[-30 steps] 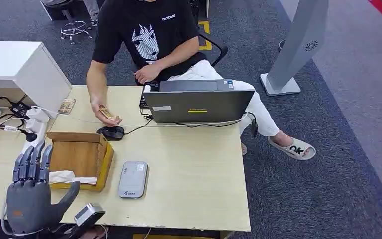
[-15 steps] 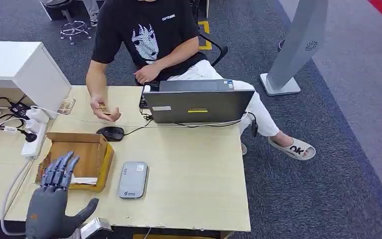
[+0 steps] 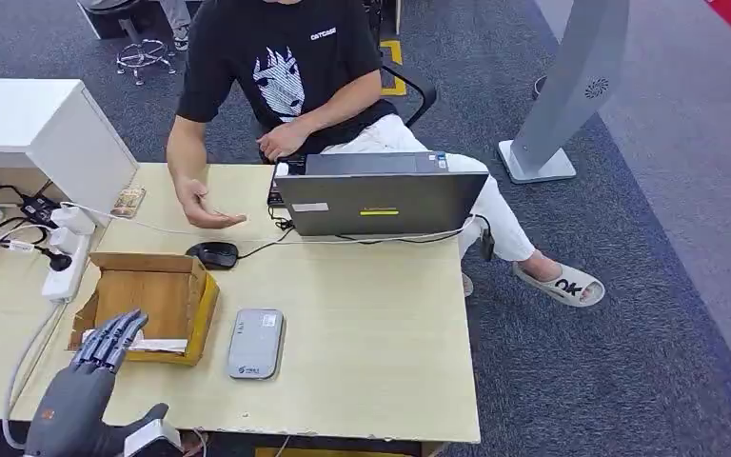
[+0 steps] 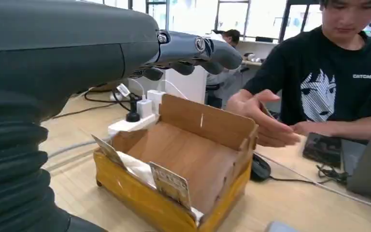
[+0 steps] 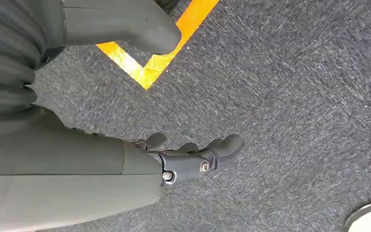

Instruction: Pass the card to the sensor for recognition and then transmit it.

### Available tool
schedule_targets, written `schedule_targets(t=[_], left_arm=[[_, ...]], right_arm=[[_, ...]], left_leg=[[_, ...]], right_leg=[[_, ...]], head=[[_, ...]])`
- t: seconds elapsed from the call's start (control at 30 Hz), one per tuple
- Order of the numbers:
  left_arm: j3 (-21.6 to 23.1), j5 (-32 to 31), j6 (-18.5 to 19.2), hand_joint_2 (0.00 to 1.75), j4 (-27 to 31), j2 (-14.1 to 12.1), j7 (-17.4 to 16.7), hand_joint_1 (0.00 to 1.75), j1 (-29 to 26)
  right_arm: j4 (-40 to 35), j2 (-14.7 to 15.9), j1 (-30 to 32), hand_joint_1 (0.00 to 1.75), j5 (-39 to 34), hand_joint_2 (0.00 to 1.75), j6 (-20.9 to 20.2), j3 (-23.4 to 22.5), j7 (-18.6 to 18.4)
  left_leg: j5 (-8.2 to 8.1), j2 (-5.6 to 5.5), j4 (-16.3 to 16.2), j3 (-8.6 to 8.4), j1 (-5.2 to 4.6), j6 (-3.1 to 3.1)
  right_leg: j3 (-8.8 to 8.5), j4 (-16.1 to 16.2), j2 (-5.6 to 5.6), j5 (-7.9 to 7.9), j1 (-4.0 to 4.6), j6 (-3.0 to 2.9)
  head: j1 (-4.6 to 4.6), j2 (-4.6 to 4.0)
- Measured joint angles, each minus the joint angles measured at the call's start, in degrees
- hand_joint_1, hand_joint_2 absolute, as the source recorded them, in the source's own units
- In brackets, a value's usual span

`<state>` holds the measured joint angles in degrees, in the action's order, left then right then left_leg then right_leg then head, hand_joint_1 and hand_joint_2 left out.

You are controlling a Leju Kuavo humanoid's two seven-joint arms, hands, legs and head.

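My left hand point(image 3: 86, 400) hovers at the table's near left edge, fingers point(image 4: 193, 50) stretched out flat and apart, holding nothing. Its fingertips reach over the near wall of an open cardboard box point(image 3: 200, 300). Inside the box, a card point(image 4: 171, 183) leans upright against that near wall, beside pale paper point(image 3: 157, 345). The grey flat sensor point(image 3: 255, 343) lies on the table just right of the box. My right hand point(image 5: 193, 157) hangs over the carpet with its fingers loosely bent and nothing in it.
A seated person reaches an open hand point(image 3: 205, 209) over the table beyond the box. A mouse point(image 3: 211, 253), a laptop point(image 3: 381, 195), a power strip point(image 3: 62, 262) with cables, a white cabinet point(image 3: 48, 124) and a loose card point(image 3: 128, 202) surround the box.
My left hand has dropped from an upright pose and swung right, so its fingers now point at the box's near wall. The person's hand has turned from palm up to on edge.
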<state>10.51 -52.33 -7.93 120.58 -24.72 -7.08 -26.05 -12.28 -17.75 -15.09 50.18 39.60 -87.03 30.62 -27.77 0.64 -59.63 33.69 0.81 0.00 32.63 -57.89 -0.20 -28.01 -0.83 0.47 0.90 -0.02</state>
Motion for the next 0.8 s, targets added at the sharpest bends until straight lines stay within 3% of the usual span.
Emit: schedule_targets(t=[0.2, 0.33, 0.8], left_arm=[[-3.7, -2.9, 1.3, 1.75, -1.7, 1.7, 0.9, 0.0, 2.0], [-4.9, -9.5, 0.1, 1.75, -3.8, 3.5, -0.2, 0.0, 4.0], [-6.7, -10.1, 3.3, 1.75, -17.5, 7.3, 0.1, 0.0, 14.0]], right_arm=[[0.2, 0.0, 0.0, 0.0, 0.2, 1.75, 0.0, 0.0, 0.0], [0.2, 0.0, 0.0, 0.0, 2.3, 1.75, 0.0, 0.0, -1.2], [0.5, 0.0, 0.0, 0.0, 5.6, 1.75, 0.0, 0.0, -2.4]], left_leg=[[0.0, 0.0, 0.0, -0.01, 0.0, 0.0], [0.0, -0.01, 0.0, -0.03, 0.0, 0.0], [0.04, -0.06, 0.0, -0.04, 0.0, -0.01]], right_leg=[[-0.01, 0.0, 0.0, 0.0, 0.01, 0.0], [-0.01, 0.0, -0.01, 0.0, 0.0, 0.0], [-0.05, 0.0, -0.04, 0.02, 0.0, -0.02]], head=[[-0.02, 0.0], [-0.02, 0.0], [-0.02, 0.0]])
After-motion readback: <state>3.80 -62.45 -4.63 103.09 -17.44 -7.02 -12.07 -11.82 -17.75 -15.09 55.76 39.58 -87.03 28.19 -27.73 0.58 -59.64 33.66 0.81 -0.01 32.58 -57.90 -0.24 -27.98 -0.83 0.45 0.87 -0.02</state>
